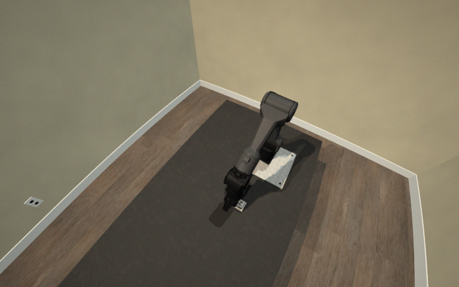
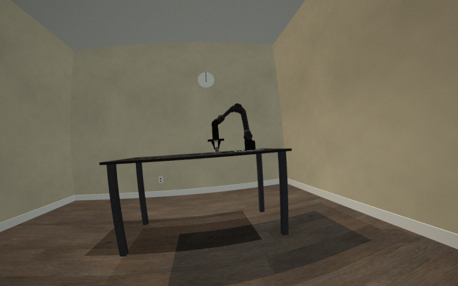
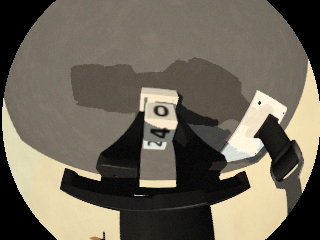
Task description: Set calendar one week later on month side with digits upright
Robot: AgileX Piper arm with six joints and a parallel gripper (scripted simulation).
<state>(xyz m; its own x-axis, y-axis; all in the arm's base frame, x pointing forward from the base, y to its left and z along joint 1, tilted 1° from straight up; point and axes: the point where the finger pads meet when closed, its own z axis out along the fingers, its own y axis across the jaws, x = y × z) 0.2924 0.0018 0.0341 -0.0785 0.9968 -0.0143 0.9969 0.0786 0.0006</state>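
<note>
I see the arm (image 2: 232, 116) arched forward from its base, wrist pointing straight down over the table (image 2: 189, 157). Its fingers grasp the calendar (image 3: 160, 135), digits 2, 4, 0 visible, near the white mounting plate (image 1: 279, 165).

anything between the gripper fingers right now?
Yes. In the wrist view the gripper is shut on a calendar cube; faces reading 2, 4 and 0 show between the dark fingers.
</note>
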